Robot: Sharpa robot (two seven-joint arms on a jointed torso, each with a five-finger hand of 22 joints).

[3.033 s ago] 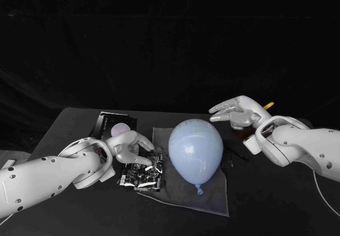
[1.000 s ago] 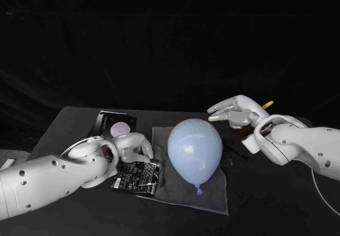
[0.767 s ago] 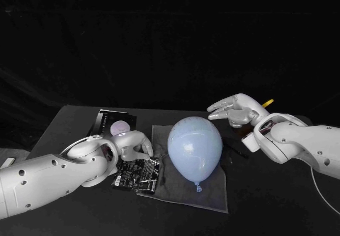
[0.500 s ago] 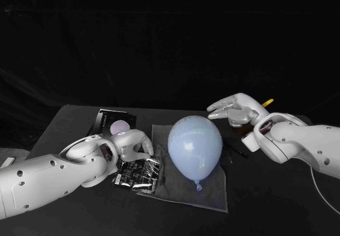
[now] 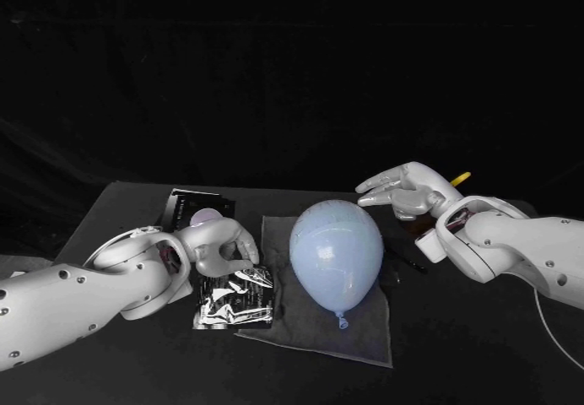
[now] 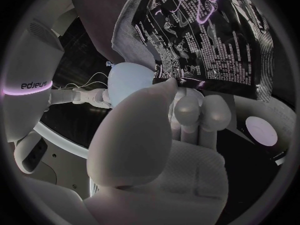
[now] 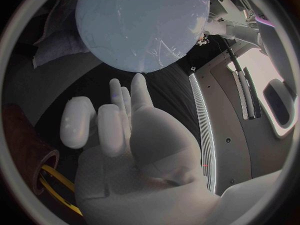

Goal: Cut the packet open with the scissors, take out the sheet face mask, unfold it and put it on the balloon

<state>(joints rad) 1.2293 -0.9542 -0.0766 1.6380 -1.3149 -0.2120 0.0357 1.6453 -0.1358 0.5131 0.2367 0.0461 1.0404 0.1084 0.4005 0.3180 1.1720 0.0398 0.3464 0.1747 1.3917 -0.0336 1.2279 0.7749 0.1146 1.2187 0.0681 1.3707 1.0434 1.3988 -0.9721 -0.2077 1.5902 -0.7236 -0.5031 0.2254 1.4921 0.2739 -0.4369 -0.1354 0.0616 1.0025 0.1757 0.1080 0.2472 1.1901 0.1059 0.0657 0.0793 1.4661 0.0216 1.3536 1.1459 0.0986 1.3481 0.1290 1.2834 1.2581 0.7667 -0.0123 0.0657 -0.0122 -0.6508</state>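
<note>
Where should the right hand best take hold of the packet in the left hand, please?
Probably the free edge of the packet, opposite the edge the left hand pinches. It is thin and flat, so pinch across its faces, coming round the near end of the balloon, which lies between it and the right hand.

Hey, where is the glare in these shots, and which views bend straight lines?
Head view: bright glare off the packet that the left hand pinches, a soft sheen on the balloon, backdrop dark. Left wrist view: fisheye, the packet's straight edges curve. Right wrist view: fisheye too, the right hand evenly lit, no glare.
</note>
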